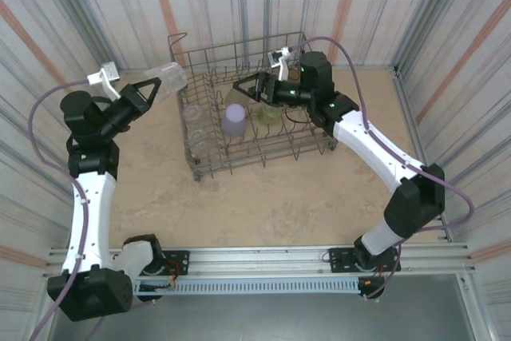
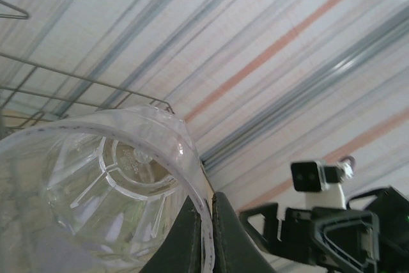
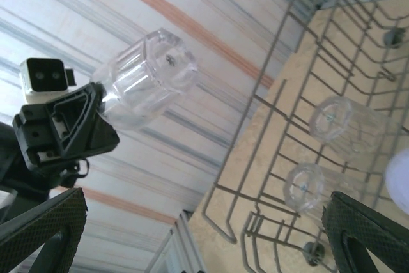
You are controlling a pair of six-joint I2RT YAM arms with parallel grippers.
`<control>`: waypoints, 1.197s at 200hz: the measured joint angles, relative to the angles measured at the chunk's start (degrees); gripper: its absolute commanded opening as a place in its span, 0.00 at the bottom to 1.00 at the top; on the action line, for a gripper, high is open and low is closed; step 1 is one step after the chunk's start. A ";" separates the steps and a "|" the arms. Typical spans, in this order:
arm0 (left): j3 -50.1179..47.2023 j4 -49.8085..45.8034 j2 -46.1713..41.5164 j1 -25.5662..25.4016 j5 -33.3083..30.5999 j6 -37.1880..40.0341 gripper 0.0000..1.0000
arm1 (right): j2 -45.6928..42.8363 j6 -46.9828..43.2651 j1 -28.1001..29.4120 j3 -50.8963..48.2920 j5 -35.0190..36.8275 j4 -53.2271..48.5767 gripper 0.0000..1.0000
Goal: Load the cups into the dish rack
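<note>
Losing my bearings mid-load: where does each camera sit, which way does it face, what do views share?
Top external: above and behind, looking down on the dish rack; both arms show.
Left wrist: looks along the shut left gripper, past its clear cup, up at the wall.
Right wrist: the open right gripper frames a look across the rack at the left gripper.
Shared: all three show that clear cup.

Mottled beige worktop (image 1: 263,197)
Grey wire dish rack (image 1: 239,57); lavender cup (image 1: 235,120), yellow-green cup (image 1: 269,114), clear colourless cup (image 3: 144,84); walls (image 1: 399,5) white, striped grey and orange.
</note>
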 measured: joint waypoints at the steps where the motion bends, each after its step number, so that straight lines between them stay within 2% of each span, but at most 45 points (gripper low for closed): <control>1: -0.02 0.20 0.04 -0.28 0.02 0.00 0.00 | 0.33 0.13 0.00 0.37 -0.31 0.09 0.99; 38: -0.09 6.78 2.08 -6.91 0.02 0.48 0.00 | 8.26 2.60 -0.17 8.52 -7.34 4.59 0.99; 63: -0.09 10.49 4.02 -9.68 0.24 1.75 0.00 | 13.09 7.45 -1.05 11.37 -12.00 10.62 0.99; 107: -0.09 16.90 7.63 -9.92 1.25 2.23 0.00 | 18.91 15.80 -2.95 13.81 -17.00 19.65 0.99; 145: -0.09 19.78 11.06 -10.19 3.28 2.29 0.00 | 20.44 19.21 -2.49 16.06 -19.34 24.98 0.99; 239: -0.09 26.12 13.66 -10.88 4.28 0.17 0.00 | 23.82 22.40 -2.03 19.50 -20.17 27.96 0.99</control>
